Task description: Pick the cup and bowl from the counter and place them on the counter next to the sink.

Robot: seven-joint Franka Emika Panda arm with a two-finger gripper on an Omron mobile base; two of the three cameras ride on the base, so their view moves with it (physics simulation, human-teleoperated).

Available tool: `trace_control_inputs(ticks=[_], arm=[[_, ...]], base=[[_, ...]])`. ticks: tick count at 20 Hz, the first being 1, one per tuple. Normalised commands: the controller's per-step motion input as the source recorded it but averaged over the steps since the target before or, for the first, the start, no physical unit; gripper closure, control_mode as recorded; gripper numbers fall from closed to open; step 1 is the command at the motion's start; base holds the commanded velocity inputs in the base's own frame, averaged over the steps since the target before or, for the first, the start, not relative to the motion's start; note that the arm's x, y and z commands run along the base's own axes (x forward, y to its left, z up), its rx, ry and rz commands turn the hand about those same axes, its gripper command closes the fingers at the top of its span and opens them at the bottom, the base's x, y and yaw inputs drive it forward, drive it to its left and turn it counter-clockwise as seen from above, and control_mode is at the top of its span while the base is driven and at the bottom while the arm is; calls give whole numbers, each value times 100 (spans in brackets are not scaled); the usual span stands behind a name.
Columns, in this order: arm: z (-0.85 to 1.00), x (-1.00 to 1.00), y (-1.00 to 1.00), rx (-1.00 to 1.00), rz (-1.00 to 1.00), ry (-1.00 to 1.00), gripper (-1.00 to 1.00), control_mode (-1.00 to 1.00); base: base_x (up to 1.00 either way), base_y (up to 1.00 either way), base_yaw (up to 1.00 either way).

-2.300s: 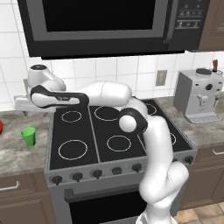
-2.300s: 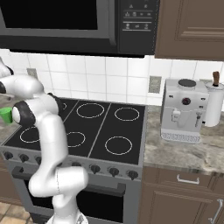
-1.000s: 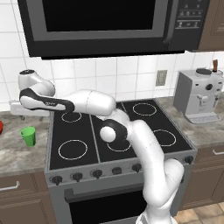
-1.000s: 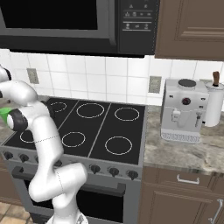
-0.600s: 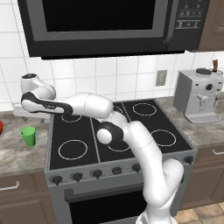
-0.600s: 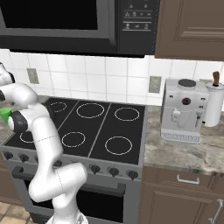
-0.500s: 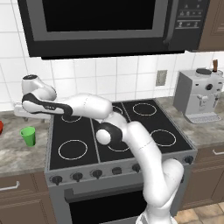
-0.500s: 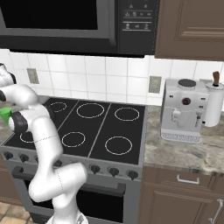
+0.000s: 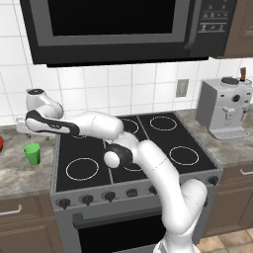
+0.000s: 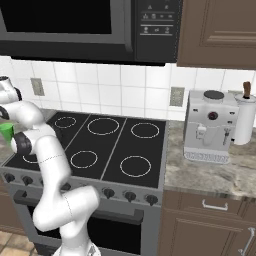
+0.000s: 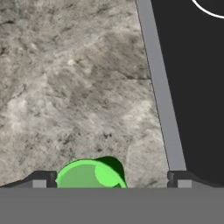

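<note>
The gripper [image 11: 111,177] hangs with jaws spread wide, holding nothing, over the counter [image 11: 74,92] left of the stovetop [image 11: 197,87]. The cup [image 9: 32,153] stands upright below it, near the stovetop's edge, bare stone around.

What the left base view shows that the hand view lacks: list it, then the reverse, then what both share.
Left base view, not hand view: the microwave, the coffee machine, a red sliver of the bowl at the frame edge, and the arm reaching left over the stovetop.
Hand view, not left base view: the open gripper seen from above, its fingertips set wide apart, with the cup between them.
Both: the green cup standing on the counter, beside the stovetop's edge.
</note>
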Motion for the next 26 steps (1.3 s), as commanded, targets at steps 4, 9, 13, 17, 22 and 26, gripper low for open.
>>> trace_control_inputs(ticks=[4,9,13,17,22,26], arm=[[0,1,26,0,0,1,-100,-100],[0,0,8,0,0,1,-100,-100],[0,-23,-1,0,0,0,-100,-100],[0,-21,-7,0,0,0,-100,-100],[-10,-8,-8,0,0,0,-100,-100],[-25,0,-19,0,0,0,-100,-100]], base=[[0,0,0],[0,0,0],[0,0,0],[0,0,0],[0,0,0],[0,0,0]])
